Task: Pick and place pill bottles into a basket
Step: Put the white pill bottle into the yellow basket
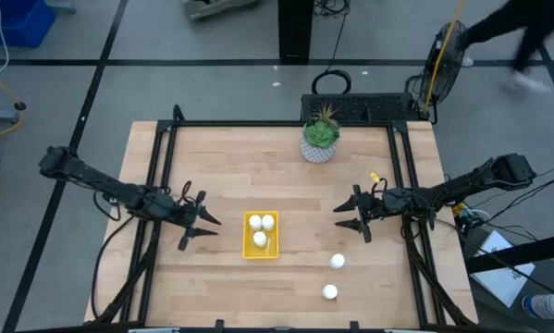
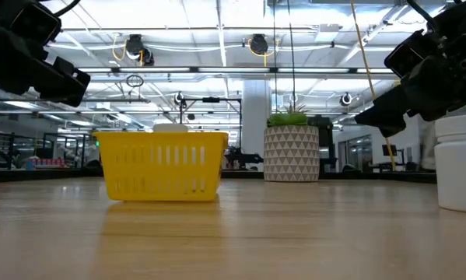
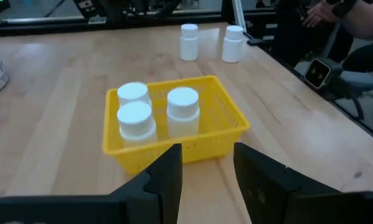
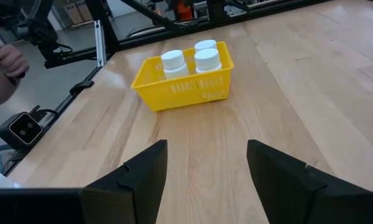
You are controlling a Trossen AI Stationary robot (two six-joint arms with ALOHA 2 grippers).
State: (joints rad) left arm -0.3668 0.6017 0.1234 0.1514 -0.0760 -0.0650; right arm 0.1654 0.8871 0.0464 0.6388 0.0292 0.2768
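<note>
1. You have the yellow basket (image 1: 261, 235) sitting on the table (image 1: 258, 166) a little below centre in the high view, at about 6 o'clock from the middle of the table.
2. Three pill bottles (image 3: 182, 112) stand upright inside the basket, caps up: two side by side toward the 12 o'clock end and one toward the 6 o'clock end.
3. Two more pill bottles are outside it on the bare table, at about 4 o'clock from the basket: the nearer bottle (image 1: 338, 262) and the farther bottle (image 1: 329, 292), which sits closer to the table's 6 o'clock edge. They stand apart from each other and well apart from the basket.
4. Your left hand (image 1: 203, 228) is at 9 o'clock from the basket, just beside it and pointing at it. Its fingers (image 3: 167, 180) stand a narrow gap apart with nothing between them, so it holds no bottle.
5. Your right hand (image 1: 348, 215) is at 3 o'clock from the basket, well apart from it, fingers (image 4: 146, 174) spread apart and empty, aimed back toward the basket.
6. A potted plant (image 1: 321, 137) in a white patterned pot stands at 12 o'clock on the table, clear of both arms.
</note>
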